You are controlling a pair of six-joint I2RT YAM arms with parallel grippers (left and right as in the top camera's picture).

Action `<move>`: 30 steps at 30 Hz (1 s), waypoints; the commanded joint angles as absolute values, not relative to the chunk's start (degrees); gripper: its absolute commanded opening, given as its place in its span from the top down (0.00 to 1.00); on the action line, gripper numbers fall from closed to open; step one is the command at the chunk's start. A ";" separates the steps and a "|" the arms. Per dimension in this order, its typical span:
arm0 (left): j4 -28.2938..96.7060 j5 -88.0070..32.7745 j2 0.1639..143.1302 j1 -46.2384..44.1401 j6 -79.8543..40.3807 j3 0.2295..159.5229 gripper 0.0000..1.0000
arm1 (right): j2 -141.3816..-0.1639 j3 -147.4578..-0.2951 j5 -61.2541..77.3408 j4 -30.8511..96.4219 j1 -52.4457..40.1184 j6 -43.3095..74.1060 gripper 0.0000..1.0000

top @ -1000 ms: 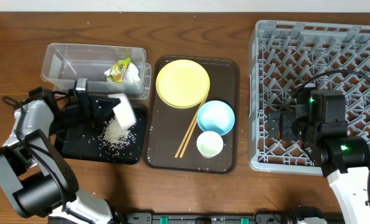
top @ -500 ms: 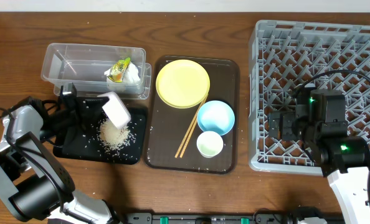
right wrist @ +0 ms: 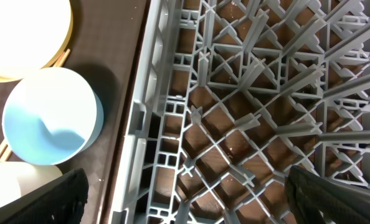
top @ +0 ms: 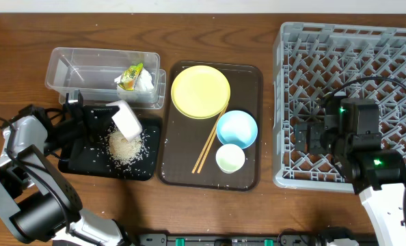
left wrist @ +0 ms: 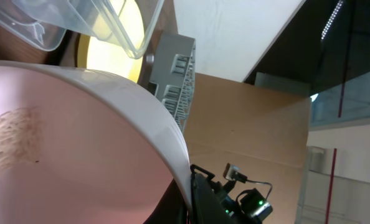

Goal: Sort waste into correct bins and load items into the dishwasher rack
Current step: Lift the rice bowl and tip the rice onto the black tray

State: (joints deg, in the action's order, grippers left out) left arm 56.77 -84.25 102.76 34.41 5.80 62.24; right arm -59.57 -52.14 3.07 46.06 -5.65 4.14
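The dark brown serving tray [top: 252, 76] lies mid-table; on it the round yellow plate [top: 200, 91] fills the far end, its rim close to the tray's far and left edges; the light blue bowl [top: 236, 128] sits by the tray's right edge, the small whitish cup [top: 230, 158] just nearer, and the wooden chopsticks [top: 210, 140] slant from under the plate's rim toward the tray's near left corner.

Just left of the serving tray lies the shallow black tray [top: 76, 160], their long edges almost meeting; the left gripper [top: 99, 115] hangs over it, clamped on the white bowl [top: 126, 119], which is tipped mouth-down above a heap of rice grains [top: 124, 147]; stray grains reach toward the black tray's near and right edges; the left wrist view shows a few grains clinging to the bowl.

Far-left of the serving tray stands the clear tub [top: 70, 72], holding the yellow-green wrapper [top: 130, 76] and the white tissue [top: 146, 82] at its right end, close to the serving tray's corner.

Right of the serving tray, across a narrow strip of bare table, rises the grey dishwasher rack [top: 340, 41]; the right gripper [top: 307, 139] hovers inside its left wall, jaws wide apart over bare lattice.
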 commanded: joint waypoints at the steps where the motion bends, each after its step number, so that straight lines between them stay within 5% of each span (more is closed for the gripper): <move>1: 56.58 -83.70 103.07 34.70 5.52 62.04 0.94 | -59.37 -53.32 3.46 46.17 -5.98 4.67 0.01; 30: 55.88 -84.38 103.09 34.70 2.00 62.06 0.94 | -59.37 -53.32 3.46 46.30 -5.98 4.67 0.01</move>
State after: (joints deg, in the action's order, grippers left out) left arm 55.75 -85.49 102.76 34.41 3.01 62.24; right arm -59.57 -52.14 3.07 46.09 -5.65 4.14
